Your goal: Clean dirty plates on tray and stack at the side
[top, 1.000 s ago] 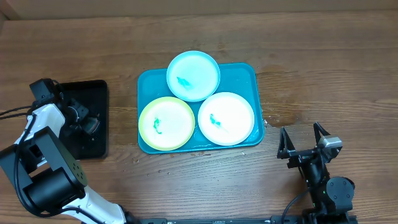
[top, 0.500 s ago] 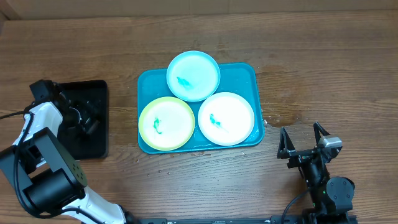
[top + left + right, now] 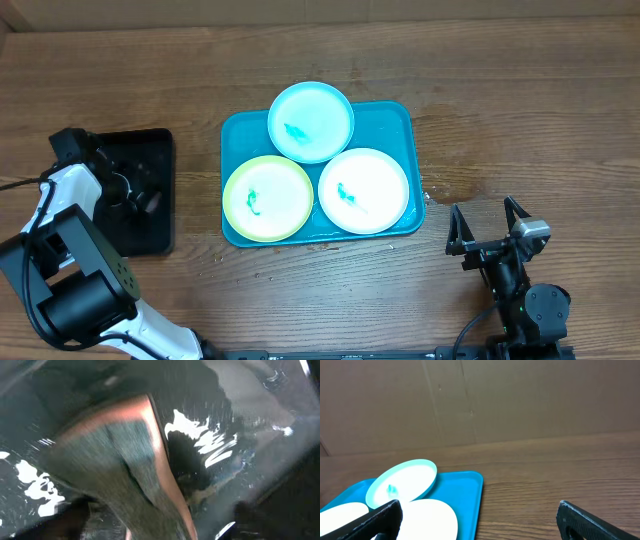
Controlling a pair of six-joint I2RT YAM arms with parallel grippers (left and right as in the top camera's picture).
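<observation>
- Right now the three round plastic plates all lie on the large turquoise rectangular plastic tray (image 3: 390, 122), mid-table, none stacked at the side yet.
- Light blue plate (image 3: 311, 121) sits at the far side, overhanging the tray rim and lapping onto the other two; yellow-green plate (image 3: 267, 198) and white plate (image 3: 363, 190) lie side by side nearer the robot.
- Each has a teal smear at centre, so cleaning looks not yet begun.
- Left gripper (image 3: 135, 195) is down in the smaller black rectangular tray (image 3: 160, 140), left of the plates, likely going for a wiping tool. The wrist view is blurred: wet black surface, a brownish-green shape. The jaws are released, not clenched.
- Right gripper (image 3: 485, 224) is parked over the wooden table (image 3: 520, 100), jaws spread wide, holding nothing, well clear of the tray.
</observation>
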